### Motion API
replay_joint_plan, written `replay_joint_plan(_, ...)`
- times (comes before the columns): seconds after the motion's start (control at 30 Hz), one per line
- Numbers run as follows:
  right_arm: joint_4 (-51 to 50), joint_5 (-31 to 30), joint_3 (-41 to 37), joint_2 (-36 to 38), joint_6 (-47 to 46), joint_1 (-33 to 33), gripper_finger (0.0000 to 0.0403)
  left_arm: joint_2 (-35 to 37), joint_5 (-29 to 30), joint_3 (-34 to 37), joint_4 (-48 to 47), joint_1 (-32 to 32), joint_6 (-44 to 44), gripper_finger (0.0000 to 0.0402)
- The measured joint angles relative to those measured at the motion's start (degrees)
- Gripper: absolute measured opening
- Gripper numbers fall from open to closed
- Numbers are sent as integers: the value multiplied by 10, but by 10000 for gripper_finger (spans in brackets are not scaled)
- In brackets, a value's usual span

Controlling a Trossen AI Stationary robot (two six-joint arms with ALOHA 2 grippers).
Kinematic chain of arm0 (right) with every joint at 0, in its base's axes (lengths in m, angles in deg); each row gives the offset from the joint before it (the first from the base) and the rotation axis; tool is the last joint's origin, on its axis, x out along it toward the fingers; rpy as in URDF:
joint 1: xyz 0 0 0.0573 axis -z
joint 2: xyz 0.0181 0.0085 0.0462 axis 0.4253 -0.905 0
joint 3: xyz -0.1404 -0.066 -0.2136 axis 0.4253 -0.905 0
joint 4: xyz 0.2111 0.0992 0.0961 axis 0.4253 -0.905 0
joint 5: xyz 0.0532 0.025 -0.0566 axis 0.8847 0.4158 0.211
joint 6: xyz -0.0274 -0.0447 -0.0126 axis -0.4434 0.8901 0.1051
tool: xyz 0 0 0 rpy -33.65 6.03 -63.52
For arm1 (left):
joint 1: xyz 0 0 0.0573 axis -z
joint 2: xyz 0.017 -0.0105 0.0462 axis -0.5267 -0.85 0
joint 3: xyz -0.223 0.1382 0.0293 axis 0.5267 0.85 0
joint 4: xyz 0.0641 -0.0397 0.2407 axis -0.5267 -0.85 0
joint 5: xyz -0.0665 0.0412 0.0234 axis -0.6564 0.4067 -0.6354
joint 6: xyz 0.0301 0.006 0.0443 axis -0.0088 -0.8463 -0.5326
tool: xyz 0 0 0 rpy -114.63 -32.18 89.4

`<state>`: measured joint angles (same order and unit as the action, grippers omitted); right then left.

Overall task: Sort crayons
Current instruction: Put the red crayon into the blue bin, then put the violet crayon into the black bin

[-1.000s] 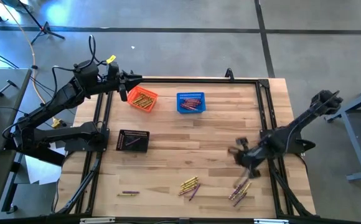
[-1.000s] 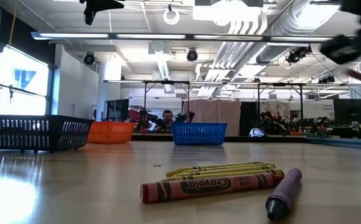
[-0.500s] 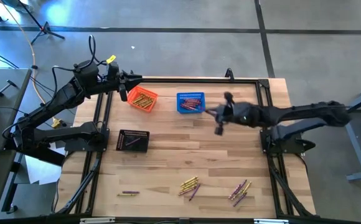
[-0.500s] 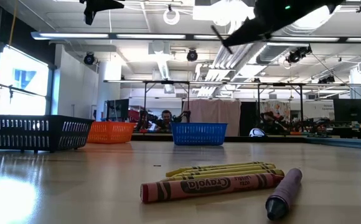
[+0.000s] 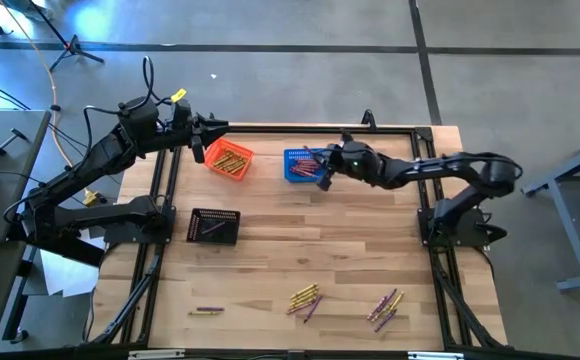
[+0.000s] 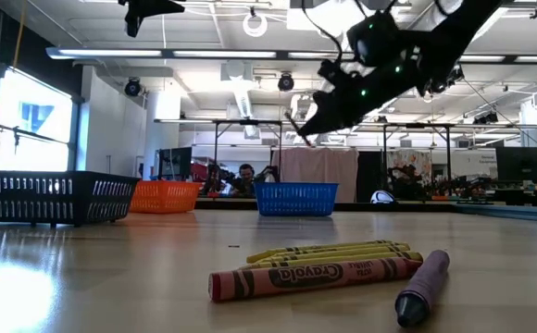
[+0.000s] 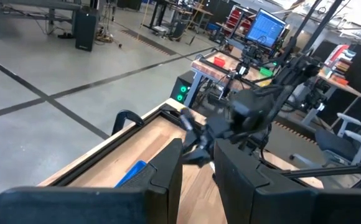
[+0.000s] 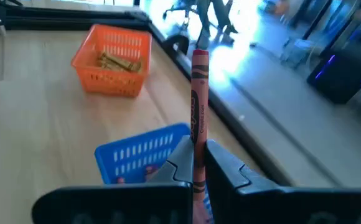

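My right gripper is shut on a red crayon and hovers over the blue basket, which holds red crayons. Left of it stands the orange basket with yellow crayons. Nearer lies the black basket. Loose crayons lie flat near the table's near edge in three places. My left gripper waits open, raised at the far left beside the orange basket. My right gripper pinches the red crayon between its two fingers at its rear part. The crayon lies along the fingers and sticks out far beyond their tips. The fingers come from the table's right, slanting slightly down. The crayon is lifted clear above the blue basket.
A black metal frame runs along the table's edges. The low view shows a bundle of yellow and red crayons and a purple one close to the near edge. Bare wood lies in the middle of the table.
My right gripper has swung from above the crayon pile at the near right toward the far edge and the left, ending over the blue basket. It has turned from pointing down to nearly level, carrying the red crayon.
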<state>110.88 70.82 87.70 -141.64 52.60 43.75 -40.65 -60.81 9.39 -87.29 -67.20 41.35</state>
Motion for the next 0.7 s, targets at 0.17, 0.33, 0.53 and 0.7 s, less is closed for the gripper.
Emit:
replay_joint_plan(0.17,33,43,0,-41,-37,10,7,0,-2,0,-2,0,0,81)
replay_joint_plan(0.33,34,45,0,-43,-63,11,16,0,-3,0,-2,0,0,81)
replay_joint_plan(0.53,24,51,0,-42,-98,23,73,0,-3,0,-2,0,0,81)
replay_joint_plan(0.7,25,53,0,-42,-98,24,114,0,-3,0,-2,0,1,81)
